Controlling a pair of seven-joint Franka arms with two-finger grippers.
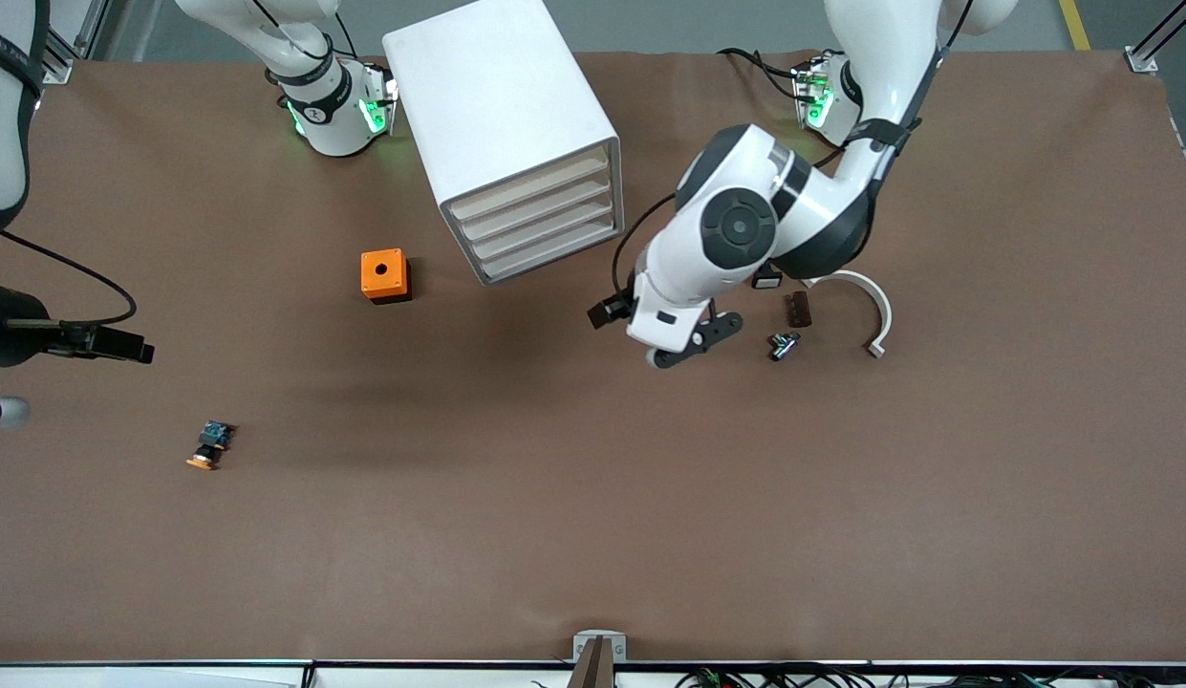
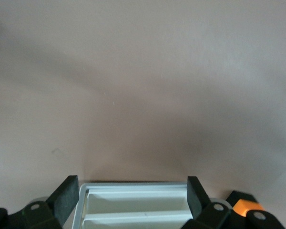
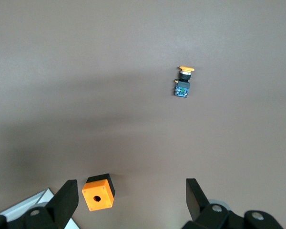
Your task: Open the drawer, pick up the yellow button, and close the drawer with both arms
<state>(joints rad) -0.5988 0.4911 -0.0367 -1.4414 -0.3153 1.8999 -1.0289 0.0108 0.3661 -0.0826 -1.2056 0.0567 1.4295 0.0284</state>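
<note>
From the high camera across the table, the white cabinet [image 1: 511,134] is standing near the arms' bases, turned at an angle, and all four of its off-white drawer fronts are sitting flush, the drawer [image 1: 545,244] included. An orange cube with a hole [image 1: 385,275] is resting beside the cabinet toward the right arm's end. The button [image 1: 210,445] is lying out on the brown table [image 1: 593,497], nearer the camera than the cube and toward the right arm's end, orange cap pointing toward the camera. The left arm is bending down from its base, and the left gripper [image 1: 693,336] is hanging over bare table just off the cabinet's front corner, jaws spread with nothing between them. Toward the left arm's end a small dark brown piece [image 1: 798,309], a little black-and-silver part [image 1: 784,345] and a curved white bracket [image 1: 870,311] are lying close together. The right arm is showing only at the picture's edge, and its gripper is showing there too.

In the left wrist view, the left gripper's fingers [image 2: 66,196] are standing wide apart, framing the cabinet's white front [image 2: 133,205], with a bit of orange beside one finger.

In the right wrist view, the right gripper [image 3: 131,200] is hovering high with fingers spread and empty, looking down at the cube [image 3: 98,192] and the button [image 3: 183,82], which are lying well apart.
</note>
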